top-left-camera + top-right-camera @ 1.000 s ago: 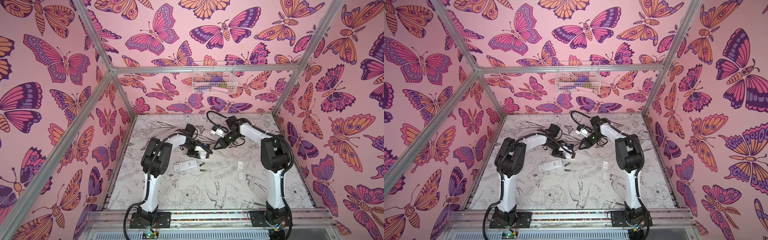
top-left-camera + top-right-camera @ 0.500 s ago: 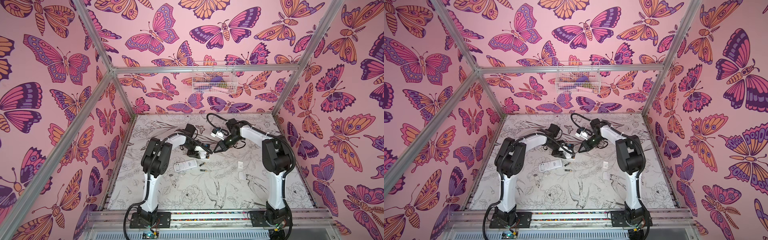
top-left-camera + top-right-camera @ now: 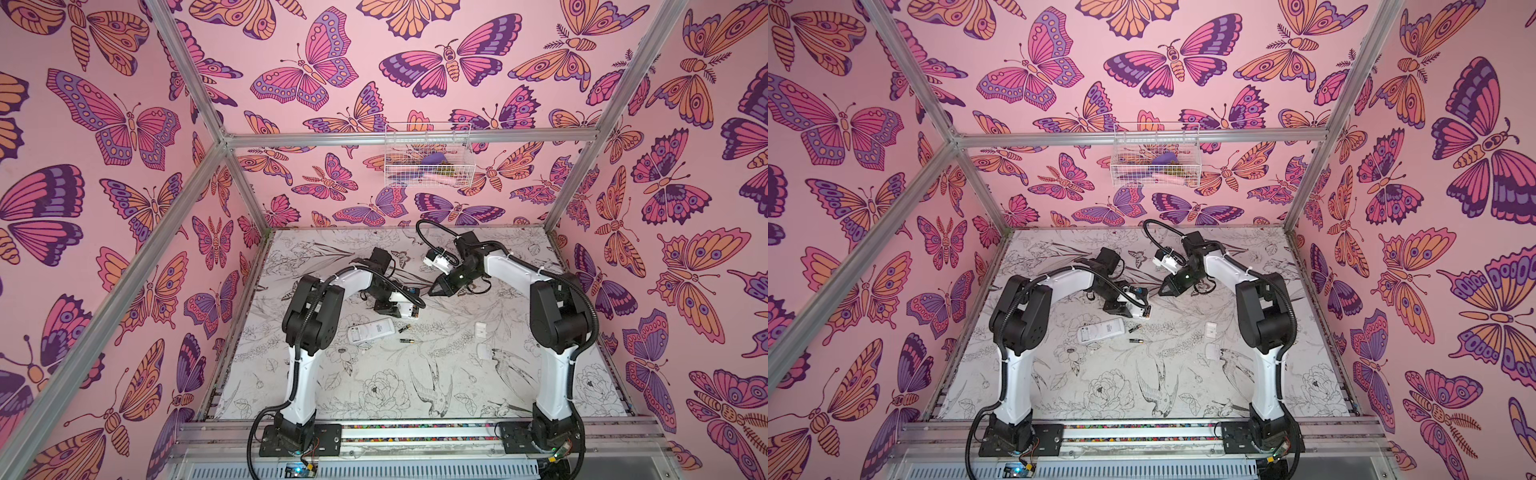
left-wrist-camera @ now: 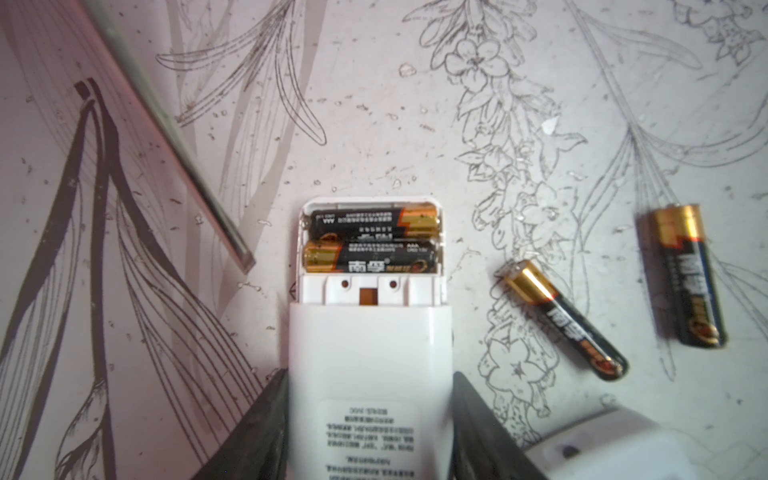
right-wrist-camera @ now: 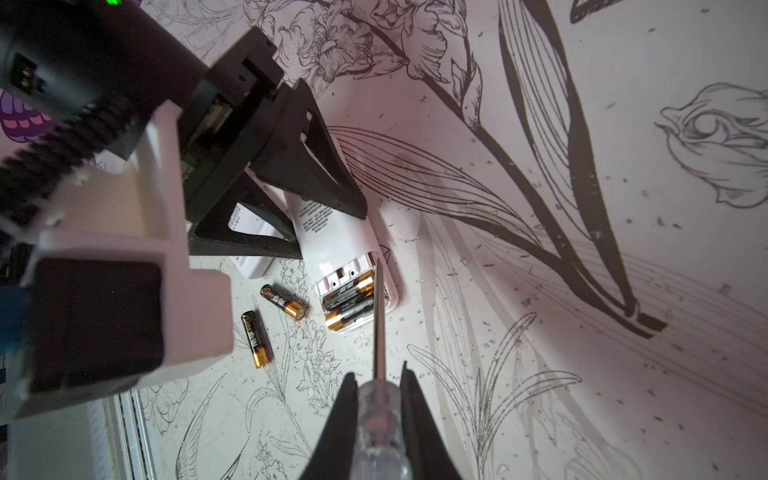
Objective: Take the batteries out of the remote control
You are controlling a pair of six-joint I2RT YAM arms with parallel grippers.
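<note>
My left gripper (image 4: 370,378) is shut on a white remote control (image 4: 370,345), holding it by its sides low over the table. Its battery compartment is uncovered, with two black and gold batteries (image 4: 374,239) side by side inside. Two more batteries (image 4: 565,320) (image 4: 690,278) lie loose on the table beside it, also seen in a top view (image 3: 403,329). My right gripper (image 5: 379,376) is shut on a clear-handled screwdriver (image 5: 380,415). Its shaft (image 5: 379,324) points at the compartment's edge. In the left wrist view the shaft (image 4: 174,137) ends just short of the remote's side.
A second white remote (image 3: 371,330) lies label up on the flower-print table (image 3: 374,386), in front of the left gripper (image 3: 409,309). Two small white covers (image 3: 481,330) (image 3: 484,351) lie toward the right arm. A wire basket (image 3: 428,156) hangs on the back wall.
The right wrist has shifted only slightly. Both grips, the remote and the loose batteries stay as they were.
</note>
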